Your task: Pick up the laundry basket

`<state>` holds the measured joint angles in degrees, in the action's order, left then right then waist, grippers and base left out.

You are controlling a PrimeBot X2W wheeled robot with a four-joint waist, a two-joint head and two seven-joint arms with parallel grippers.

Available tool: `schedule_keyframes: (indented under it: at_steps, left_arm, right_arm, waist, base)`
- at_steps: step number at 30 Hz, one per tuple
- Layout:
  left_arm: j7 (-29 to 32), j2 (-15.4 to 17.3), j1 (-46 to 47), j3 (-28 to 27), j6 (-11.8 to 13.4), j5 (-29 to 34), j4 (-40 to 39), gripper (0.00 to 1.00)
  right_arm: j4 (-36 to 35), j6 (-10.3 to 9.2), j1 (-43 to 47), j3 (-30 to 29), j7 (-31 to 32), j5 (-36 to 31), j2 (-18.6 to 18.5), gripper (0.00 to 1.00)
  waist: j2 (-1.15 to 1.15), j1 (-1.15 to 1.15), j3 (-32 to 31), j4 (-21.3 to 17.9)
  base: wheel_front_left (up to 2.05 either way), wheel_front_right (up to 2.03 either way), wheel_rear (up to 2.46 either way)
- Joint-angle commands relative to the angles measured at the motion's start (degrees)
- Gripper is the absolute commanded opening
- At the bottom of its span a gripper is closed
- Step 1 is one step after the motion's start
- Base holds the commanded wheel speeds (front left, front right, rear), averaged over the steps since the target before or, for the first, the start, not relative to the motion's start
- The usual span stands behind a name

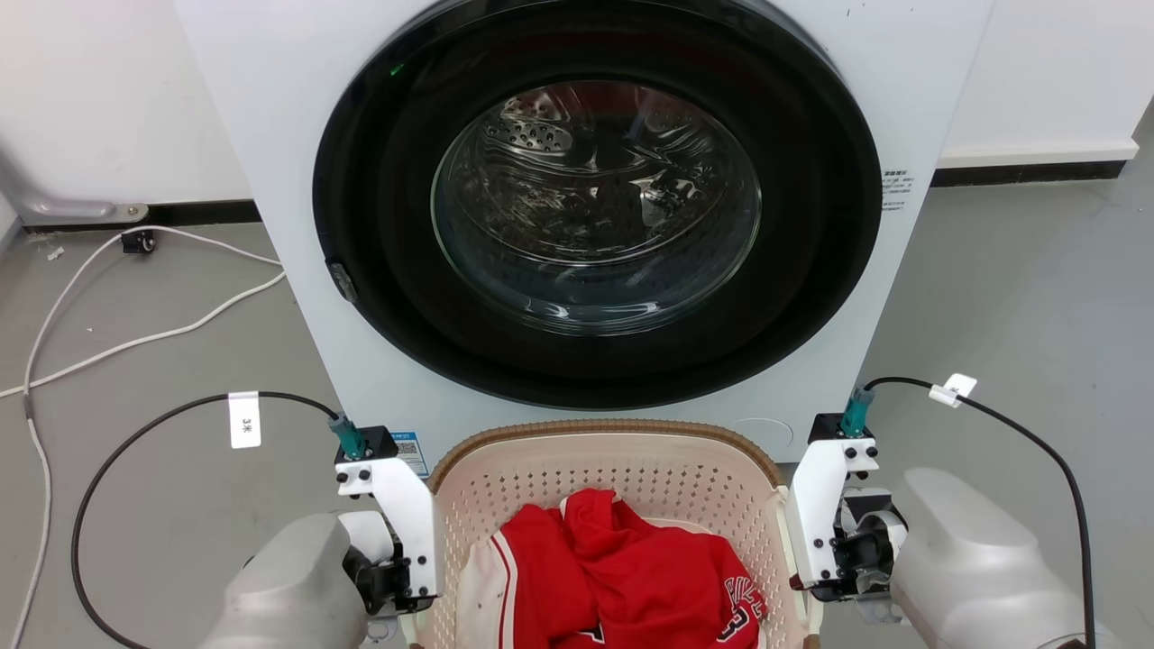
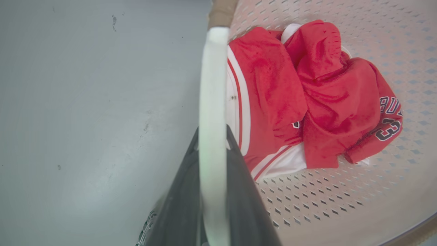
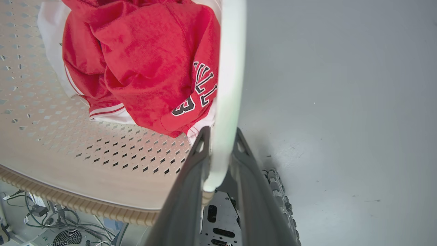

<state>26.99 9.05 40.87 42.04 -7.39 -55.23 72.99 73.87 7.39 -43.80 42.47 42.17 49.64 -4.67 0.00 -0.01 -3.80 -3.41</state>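
One laundry basket (image 1: 595, 473) clamped by left fingers (image 2: 177, 205) and right fingers (image 3: 186, 198)

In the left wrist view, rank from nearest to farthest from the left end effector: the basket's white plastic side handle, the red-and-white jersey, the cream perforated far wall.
1. white plastic side handle: between the fingers of the left end effector.
2. red-and-white jersey: just right of the handle.
3. cream perforated far wall: right edge, beyond the jersey.

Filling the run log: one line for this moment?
left claw: shut on left handle | right claw: shut on right handle | laundry basket: holds red jersey
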Motion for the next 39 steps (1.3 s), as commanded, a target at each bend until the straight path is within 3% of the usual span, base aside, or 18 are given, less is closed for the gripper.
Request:
schedule_keyframes:
  at_steps: [1, 39]
  left_arm:
    - [-0.3, -0.2, -0.5, 0.1, -0.2, -0.4, -0.1, 0.00]
    - [-1.6, -0.9, 0.6, 1.7, -0.2, -2.2, 0.6, 0.00]
  right_arm:
    - [-0.1, 0.19, 0.7, -0.2, 0.1, -0.6, 0.0, 0.00]
    - [0.0, 0.19, 0.6, -6.4, 0.7, -6.1, 0.8, 0.00]
  waist:
    - [0.00, 0.01, -0.1, 0.1]
    - [0.00, 0.01, 0.6, 0.5]
  base:
    - [0.00, 0.00, 0.00]
    - [0.00, 0.00, 0.00]
